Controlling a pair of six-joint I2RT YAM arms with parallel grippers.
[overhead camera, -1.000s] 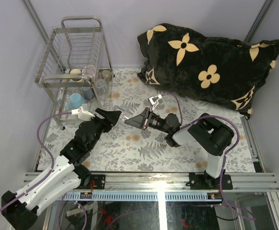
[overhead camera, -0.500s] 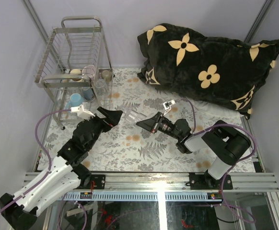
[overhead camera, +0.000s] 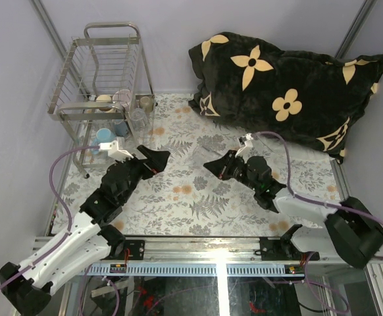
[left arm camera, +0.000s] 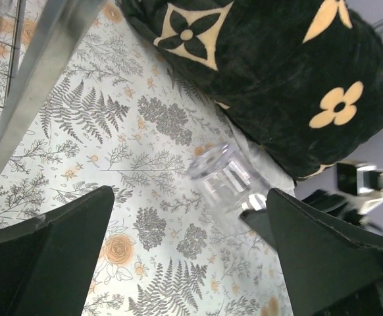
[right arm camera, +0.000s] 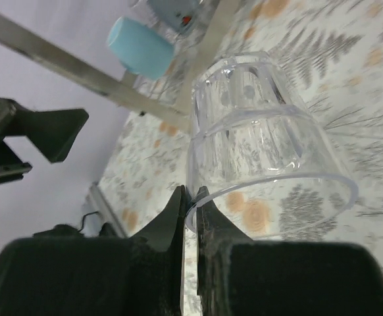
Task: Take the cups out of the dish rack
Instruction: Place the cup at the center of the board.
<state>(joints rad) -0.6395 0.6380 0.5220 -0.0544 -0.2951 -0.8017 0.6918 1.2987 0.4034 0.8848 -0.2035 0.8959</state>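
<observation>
The right gripper had been carried from the middle of the table toward 3 o'clock, clamped on the rim of the clear glass (seen empty), and the left gripper had been spread wide. At 10 o'clock, the light blue mug and lilac mug were seen within the dish rack.

Desk: covered edge to edge with a pale cloth printed in grey ferns and small orange flowers; lies flat.
Pillow: large, black plush, cream flower and four-point motifs. Sits on the far right part of the desk, back against the wall; rumpled, left end reaching about mid-desk.
Wall: plain pale lilac, on the far and left sides.
Rail: silver metal, runs along the desk's near edge.
</observation>
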